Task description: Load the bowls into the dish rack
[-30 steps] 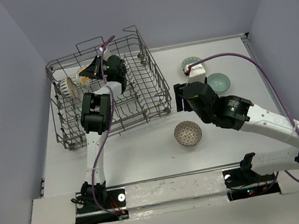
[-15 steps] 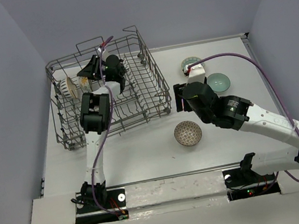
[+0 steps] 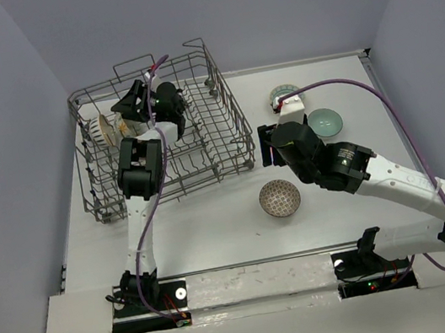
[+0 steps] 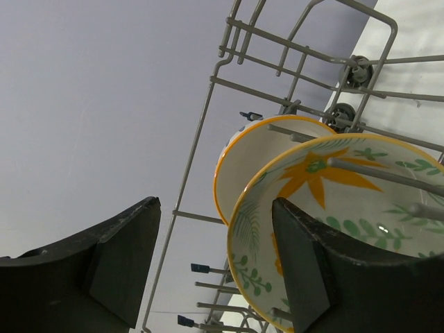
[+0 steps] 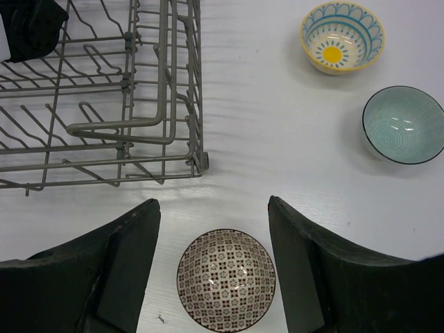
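Observation:
The grey wire dish rack [image 3: 238, 130] stands at the far left. Two bowls stand on edge between its tines: a cream one with an orange rim [image 4: 253, 163] and, in front of it, an orange-flower one [image 4: 361, 208]. My left gripper [image 4: 215, 208] hangs open around the flower bowl's rim; its right finger [image 4: 312, 263] overlaps the bowl's face. On the table lie a brown-patterned bowl [image 5: 226, 279], a teal bowl [image 5: 403, 125] and a blue-and-yellow bowl [image 5: 342, 36]. My right gripper [image 5: 211, 208] is open above the brown-patterned bowl, holding nothing.
The rack's near right corner and small wheel [image 5: 201, 161] sit just left of the right gripper. Grey walls close in the table on the left, back and right. A purple cable [image 3: 363, 87] loops over the right arm.
The left gripper's jaws have parted and let go of the flower bowl, which now stands in the rack beside the cream one. The right arm has not moved.

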Motion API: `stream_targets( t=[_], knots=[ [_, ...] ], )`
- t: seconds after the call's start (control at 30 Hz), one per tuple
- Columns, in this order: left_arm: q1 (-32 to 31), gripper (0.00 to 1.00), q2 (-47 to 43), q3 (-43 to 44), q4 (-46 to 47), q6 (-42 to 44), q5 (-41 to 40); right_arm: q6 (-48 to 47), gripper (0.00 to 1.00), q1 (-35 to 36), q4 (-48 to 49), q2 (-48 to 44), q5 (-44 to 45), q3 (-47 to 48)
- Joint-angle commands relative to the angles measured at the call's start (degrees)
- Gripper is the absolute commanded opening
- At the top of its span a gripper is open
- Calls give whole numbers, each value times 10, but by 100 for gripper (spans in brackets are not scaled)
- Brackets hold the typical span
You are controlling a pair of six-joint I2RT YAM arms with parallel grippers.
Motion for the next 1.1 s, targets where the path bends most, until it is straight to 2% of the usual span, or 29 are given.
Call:
stream_targets(
  t=[0.0, 0.33, 0.77, 0.83, 0.93, 0.97, 1.0, 1.03, 1.07],
  knots=[
    [2, 79, -69, -11, 6, -16, 1, -7, 69, 3, 26, -1, 13, 4],
    [-6, 80, -120, -17, -13, -29, 0, -8, 69, 3, 26, 7, 21, 10],
    [-38, 84, -185, -30, -81, -101, 11, -10, 69, 3, 19, 5, 51, 18],
    [-46, 84, -199, -27, -98, -134, 13, -10, 70, 3, 19, 5, 58, 19],
    [-65, 86, -245, -1, -233, -232, 31, -10, 70, 3, 19, 6, 71, 25],
    [-71, 86, -272, 17, -392, -367, 42, -7, 70, 3, 19, 8, 73, 25],
    [-79, 86, -282, 49, -510, -463, 99, -4, 71, -7, 19, 9, 76, 25],
    [-81, 86, -301, 128, -617, -560, 152, -2, 72, -14, 19, 14, 74, 26],
    [-80, 87, -313, 163, -786, -719, 215, 3, 72, -22, 19, 17, 67, 27]
  ],
)
